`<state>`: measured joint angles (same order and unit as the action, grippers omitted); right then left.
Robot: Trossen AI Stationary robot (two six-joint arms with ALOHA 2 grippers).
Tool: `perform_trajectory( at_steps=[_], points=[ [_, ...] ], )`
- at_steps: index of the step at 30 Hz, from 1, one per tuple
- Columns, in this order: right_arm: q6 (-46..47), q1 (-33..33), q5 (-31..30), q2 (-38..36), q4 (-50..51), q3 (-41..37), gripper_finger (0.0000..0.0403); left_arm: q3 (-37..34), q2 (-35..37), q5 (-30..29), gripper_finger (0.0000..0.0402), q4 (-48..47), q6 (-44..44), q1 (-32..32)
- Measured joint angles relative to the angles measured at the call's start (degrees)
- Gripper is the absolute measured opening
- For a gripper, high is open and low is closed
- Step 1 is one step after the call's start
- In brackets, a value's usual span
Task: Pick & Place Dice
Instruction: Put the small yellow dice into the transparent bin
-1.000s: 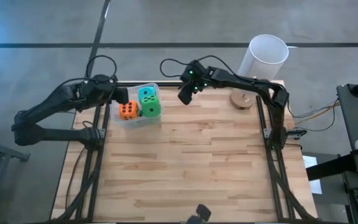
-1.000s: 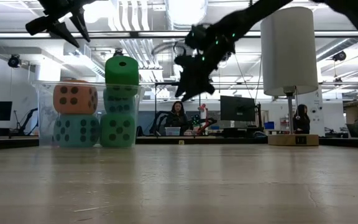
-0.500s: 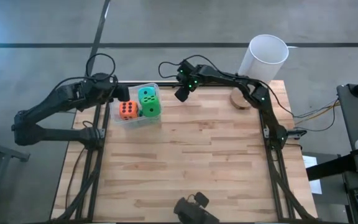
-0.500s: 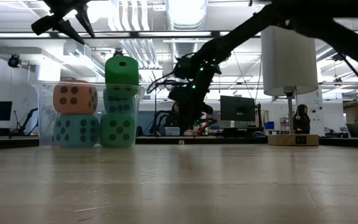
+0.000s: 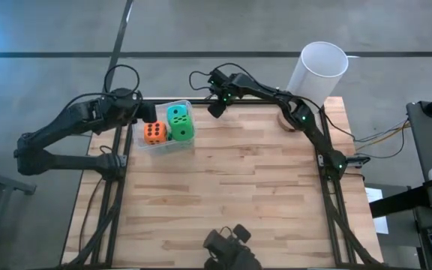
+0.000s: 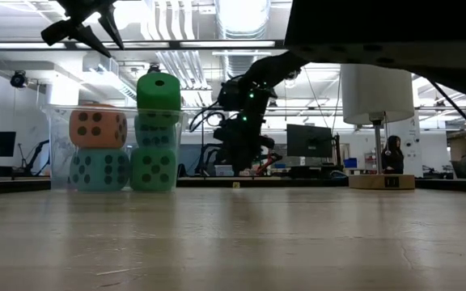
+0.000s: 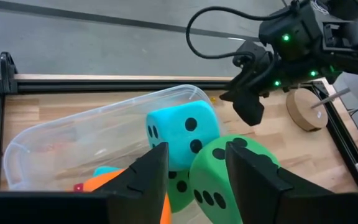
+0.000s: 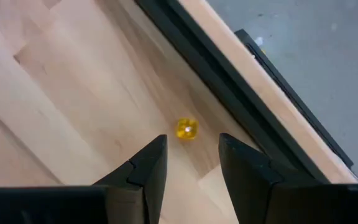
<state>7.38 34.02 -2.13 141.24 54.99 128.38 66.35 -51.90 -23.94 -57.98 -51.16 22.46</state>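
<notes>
The left gripper (image 5: 150,114) hangs above the left rim of the clear plastic tub (image 5: 184,106), its fingers (image 7: 146,174) parted a moderate way with nothing between them. In the tub, an orange die (image 5: 154,133) sits on a teal die (image 6: 99,170); beside them a bright green die (image 5: 180,124) tops a stack of three. The right gripper (image 5: 216,109) hovers at the table's (image 5: 231,195) far edge, fingers (image 8: 149,163) apart and empty, over a tiny yellow die (image 8: 187,129). The white cylinder (image 5: 317,69) stands at the far right.
</notes>
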Motion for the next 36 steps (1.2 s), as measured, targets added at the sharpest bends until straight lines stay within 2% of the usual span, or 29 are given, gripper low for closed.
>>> perform_trajectory(
  at_steps=[12,21,32,36],
  points=[
    [0.6,0.4,2.6,0.4,0.3,0.0,0.0165,0.0,0.0,0.0,0.0164,0.1,0.0,0.0],
    [-1.7,2.0,8.2,0.4,-1.2,-1.5,0.0161,0.0,0.0,0.0,0.0161,1.3,0.0,0.0],
    [-11.4,2.5,7.7,0.4,-1.6,-2.0,0.0159,0.0,0.0,0.8,0.0163,2.9,0.1,0.0],
    [-9.4,2.7,7.5,0.4,-3.9,-3.6,0.0153,0.0,0.0,1.3,0.0161,2.9,0.2,0.0]
  ],
)
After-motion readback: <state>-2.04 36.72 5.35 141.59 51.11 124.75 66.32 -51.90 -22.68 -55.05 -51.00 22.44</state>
